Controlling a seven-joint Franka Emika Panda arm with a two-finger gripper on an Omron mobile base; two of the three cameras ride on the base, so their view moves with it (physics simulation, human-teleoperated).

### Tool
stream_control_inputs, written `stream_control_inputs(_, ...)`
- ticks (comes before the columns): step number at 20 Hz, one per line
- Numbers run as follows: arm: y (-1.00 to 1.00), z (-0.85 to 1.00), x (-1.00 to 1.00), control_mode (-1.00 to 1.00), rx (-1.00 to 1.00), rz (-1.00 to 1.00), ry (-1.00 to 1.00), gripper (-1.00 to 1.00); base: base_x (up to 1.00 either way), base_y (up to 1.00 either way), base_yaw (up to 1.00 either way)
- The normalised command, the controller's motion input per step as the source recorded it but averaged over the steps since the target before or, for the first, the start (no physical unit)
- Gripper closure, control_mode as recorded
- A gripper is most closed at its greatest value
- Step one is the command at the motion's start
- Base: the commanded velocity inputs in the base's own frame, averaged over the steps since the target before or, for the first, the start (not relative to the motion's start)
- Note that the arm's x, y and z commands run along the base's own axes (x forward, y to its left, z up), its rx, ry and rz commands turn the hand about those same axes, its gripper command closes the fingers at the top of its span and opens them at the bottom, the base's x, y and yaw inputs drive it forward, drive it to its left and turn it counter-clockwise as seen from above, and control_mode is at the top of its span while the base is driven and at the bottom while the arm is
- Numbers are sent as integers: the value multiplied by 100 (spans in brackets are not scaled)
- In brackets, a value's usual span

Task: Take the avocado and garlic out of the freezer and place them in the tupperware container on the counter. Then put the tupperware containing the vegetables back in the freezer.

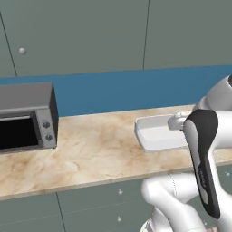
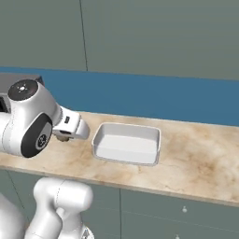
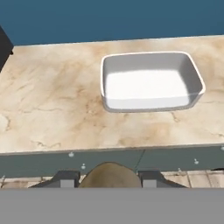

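The avocado, an olive-brown rounded lump, sits between the two dark fingers [image 3: 65,178] at the bottom of the hand view; the fingers close against it on both sides and hold it. The gripper [image 3: 109,179] is above the bench [image 3: 52,109] top, near the container.

Tupperware container [image 3: 151,81] stands on the beige marbled bench, lidless, white, with rounded corners and a raised rim. Its interior is bare in all three views. In the right base view the container [image 2: 127,142] lies just to the right of the arm's white wrist, apart from it. In the left base view the container [image 1: 156,132] is partly covered by the arm's dark-paneled link.

A grey toaster oven [image 1: 27,117] with a dark glass door and two knobs stands on the bench [image 1: 90,154] at the left, well apart from the container. A blue backsplash [image 1: 127,90] runs behind the bench, with grey-green wall cabinets [image 1: 90,31] above it. Grey-green cabinet fronts with small round knobs run below the bench.
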Motion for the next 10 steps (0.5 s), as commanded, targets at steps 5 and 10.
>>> stream_control_inputs(5, -20, -31, 58, -100, 0, 11, -1, 100, 0, 0, 0)
stream_control_inputs(10, -27, -60, 97, -100, 0, 1, 0, 100, 0, 0, 0)
